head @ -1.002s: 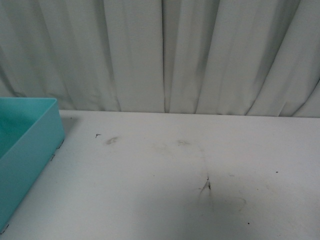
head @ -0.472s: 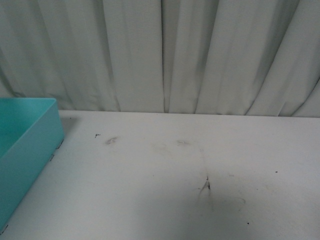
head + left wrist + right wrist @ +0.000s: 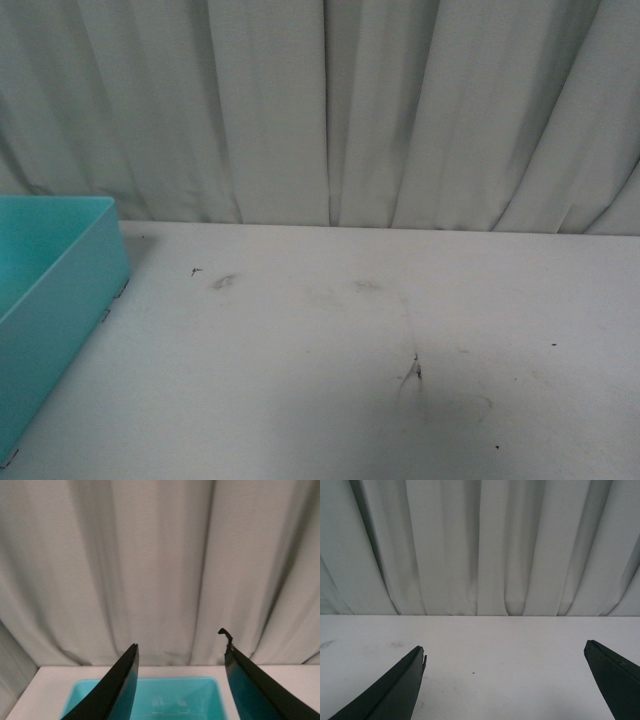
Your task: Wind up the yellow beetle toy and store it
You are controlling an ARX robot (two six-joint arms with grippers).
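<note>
The yellow beetle toy is out of view in every frame. My left gripper [image 3: 181,647] is open and empty, held above a teal bin [image 3: 150,700] whose inside looks empty where it shows. My right gripper [image 3: 505,652] is open wide and empty above the bare white table [image 3: 500,645]. Neither arm shows in the front view. The teal bin also shows at the left edge of the front view [image 3: 70,290].
The white table [image 3: 340,350] has dark scuff marks near its middle [image 3: 415,372]. A pleated grey-white curtain [image 3: 330,110] hangs close behind the table's far edge.
</note>
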